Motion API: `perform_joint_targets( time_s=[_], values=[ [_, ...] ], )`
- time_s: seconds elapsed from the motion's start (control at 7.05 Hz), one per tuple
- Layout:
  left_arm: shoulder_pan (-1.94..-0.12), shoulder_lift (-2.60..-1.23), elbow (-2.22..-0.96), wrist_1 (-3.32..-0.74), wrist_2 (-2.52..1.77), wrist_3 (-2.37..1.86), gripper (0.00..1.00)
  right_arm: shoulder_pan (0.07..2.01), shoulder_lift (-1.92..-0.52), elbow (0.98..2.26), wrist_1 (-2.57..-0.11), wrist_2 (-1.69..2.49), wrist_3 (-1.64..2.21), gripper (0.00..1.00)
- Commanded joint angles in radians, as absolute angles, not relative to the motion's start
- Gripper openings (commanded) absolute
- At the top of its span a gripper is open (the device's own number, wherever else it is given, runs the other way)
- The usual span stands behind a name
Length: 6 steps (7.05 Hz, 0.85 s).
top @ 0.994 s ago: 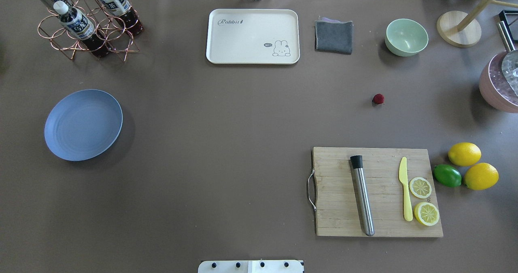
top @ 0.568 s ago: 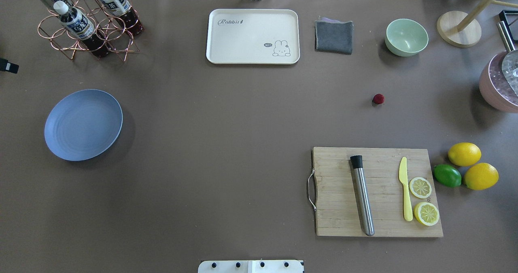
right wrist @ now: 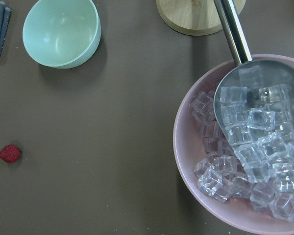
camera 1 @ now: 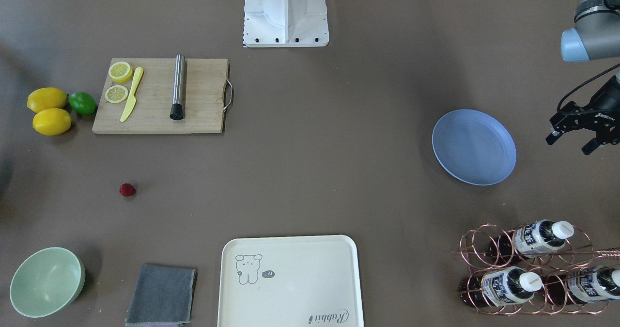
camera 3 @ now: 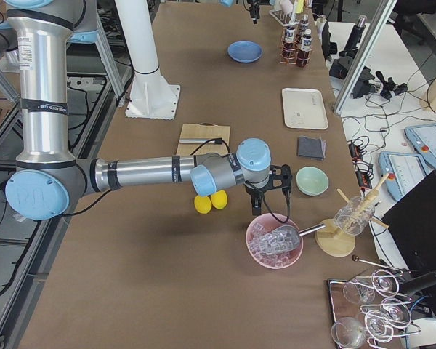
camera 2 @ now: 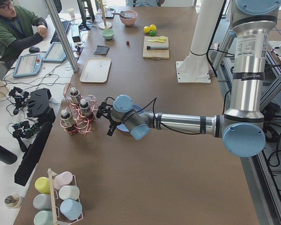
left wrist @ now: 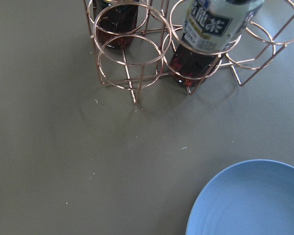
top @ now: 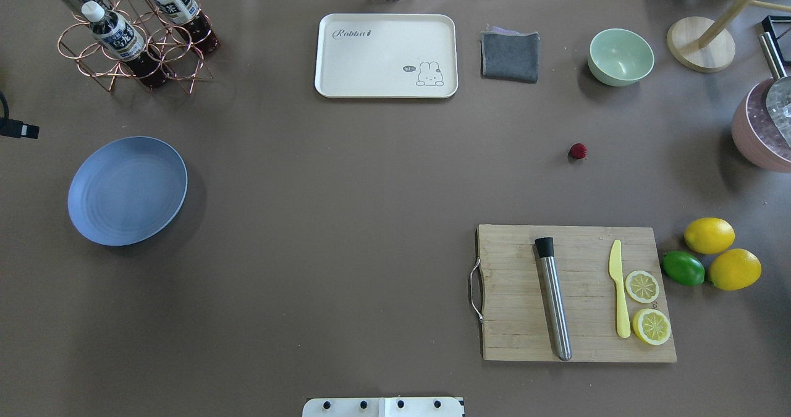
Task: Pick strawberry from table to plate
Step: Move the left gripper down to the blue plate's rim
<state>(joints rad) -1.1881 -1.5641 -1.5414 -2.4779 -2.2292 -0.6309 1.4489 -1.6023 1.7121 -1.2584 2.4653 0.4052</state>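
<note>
The small dark red strawberry (top: 578,151) (camera 1: 127,189) (right wrist: 10,153) lies alone on the brown table (top: 346,188), right of centre in the overhead view and beyond the cutting board. The blue plate (top: 126,189) (camera 1: 473,147) (left wrist: 250,200) sits empty at the far left. My left gripper (camera 1: 569,144) hangs open and empty just outside the plate, by the bottle rack; only its tip (top: 18,131) shows at the overhead's left edge. My right gripper (camera 3: 260,203) shows only in the exterior right view, above the table by the ice bowl; it is open.
A wooden cutting board (top: 575,293) holds a steel muddler, a yellow knife and lemon slices. Lemons (top: 709,235) and a lime (top: 683,268) lie to its right. A cream tray (top: 386,55), grey cloth (top: 510,55), green bowl (top: 620,56), pink ice bowl (right wrist: 245,147) and bottle rack (top: 133,34) line the edges.
In the overhead view, the left gripper's tip has come in at the left edge and moved toward the robot, closer to the plate. The strawberry and plate have not moved.
</note>
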Motion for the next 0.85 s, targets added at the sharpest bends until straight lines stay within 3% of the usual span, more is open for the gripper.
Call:
perform_joint_targets(
  time_s=[0.0,0.71],
  values=[
    [-1.102,-1.56,-1.534,-2.538,-2.183,-0.75,0.98,1.411,-1.603,1.713,-1.169,2.462,0.542,1.0],
    [-0.95,-1.511,-1.454,-2.741,-2.049,-0.853,0.98,1.394,-1.62,1.712,-1.089,2.462,0.612,1.0]
  ],
)
